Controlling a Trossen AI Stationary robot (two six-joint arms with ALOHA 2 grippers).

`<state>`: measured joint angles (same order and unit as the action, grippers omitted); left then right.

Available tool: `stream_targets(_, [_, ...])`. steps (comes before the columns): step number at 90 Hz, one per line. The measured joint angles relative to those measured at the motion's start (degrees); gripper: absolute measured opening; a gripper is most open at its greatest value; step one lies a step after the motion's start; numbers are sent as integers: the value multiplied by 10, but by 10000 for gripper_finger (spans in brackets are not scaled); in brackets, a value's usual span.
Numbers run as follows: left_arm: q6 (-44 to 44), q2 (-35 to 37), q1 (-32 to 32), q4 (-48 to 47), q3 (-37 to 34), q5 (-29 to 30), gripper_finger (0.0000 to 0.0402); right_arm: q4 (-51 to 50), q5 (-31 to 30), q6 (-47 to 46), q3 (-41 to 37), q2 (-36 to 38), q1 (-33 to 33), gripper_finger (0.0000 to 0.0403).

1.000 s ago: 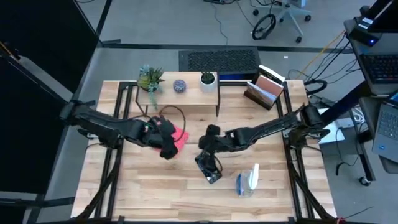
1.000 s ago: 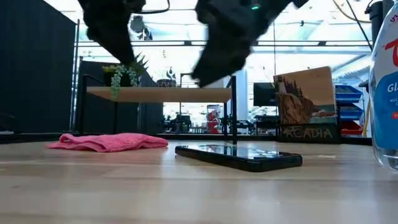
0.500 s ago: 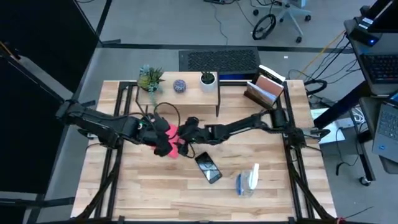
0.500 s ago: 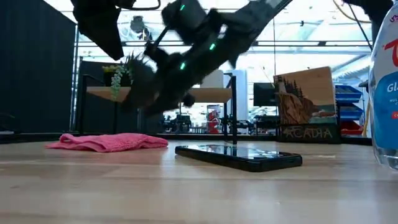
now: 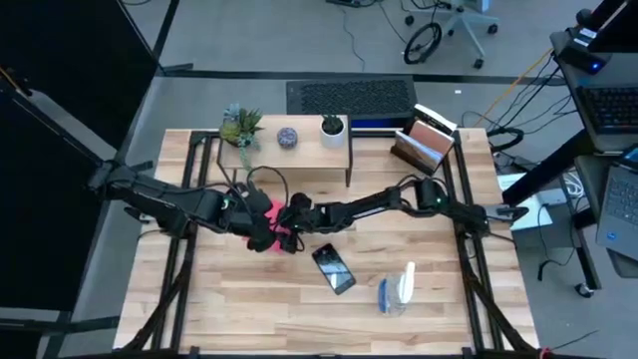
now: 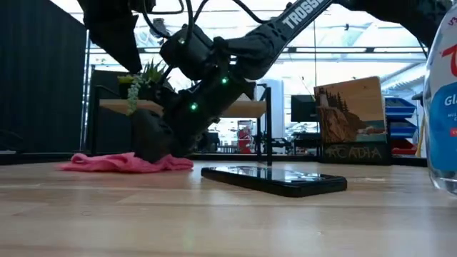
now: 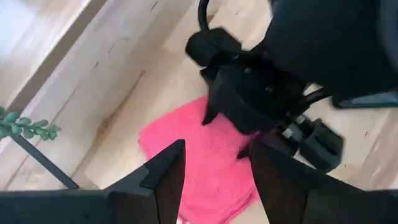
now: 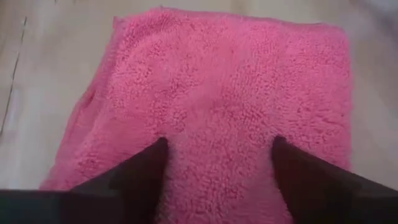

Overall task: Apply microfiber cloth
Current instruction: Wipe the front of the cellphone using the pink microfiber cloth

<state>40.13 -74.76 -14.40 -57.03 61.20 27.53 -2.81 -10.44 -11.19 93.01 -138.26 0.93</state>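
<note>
Pink microfiber cloth (image 8: 224,99) lay flat on the worktop (image 5: 439,299), right gripper (image 8: 217,165) pressed down astride it, jaws apart, seemingly for pickup; left gripper (image 7: 214,171) hovered above, jaws apart.

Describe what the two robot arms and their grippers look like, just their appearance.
Both arms are dark, nearly black, built of jointed segments. The right arm carries white TROSSEN lettering and small green lights near its wrist. A black cable loops above the left arm. Each gripper has two flat, dark, tapering fingers: the right gripper and left gripper.
</note>
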Motion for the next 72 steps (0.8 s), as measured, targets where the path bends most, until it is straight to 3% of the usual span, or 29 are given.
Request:
stream_targets(17, [1,0,0,17,-17,3,164,-41,16,37,-4,26,0,42])
stream_targets(21, [3,0,-1,18,-18,3,164,-62,14,51,-6,42,0,19])
stream_targets(37, [11,0,-8,27,-18,4,164,-225,-5,85,-14,124,8,12])
stream_targets(52, [11,0,-21,35,-18,4,164,-389,-64,94,-10,229,38,5])
stream_targets(72, [-32,-16,-32,168,-18,-7,164,-542,-76,28,-9,367,118,5])
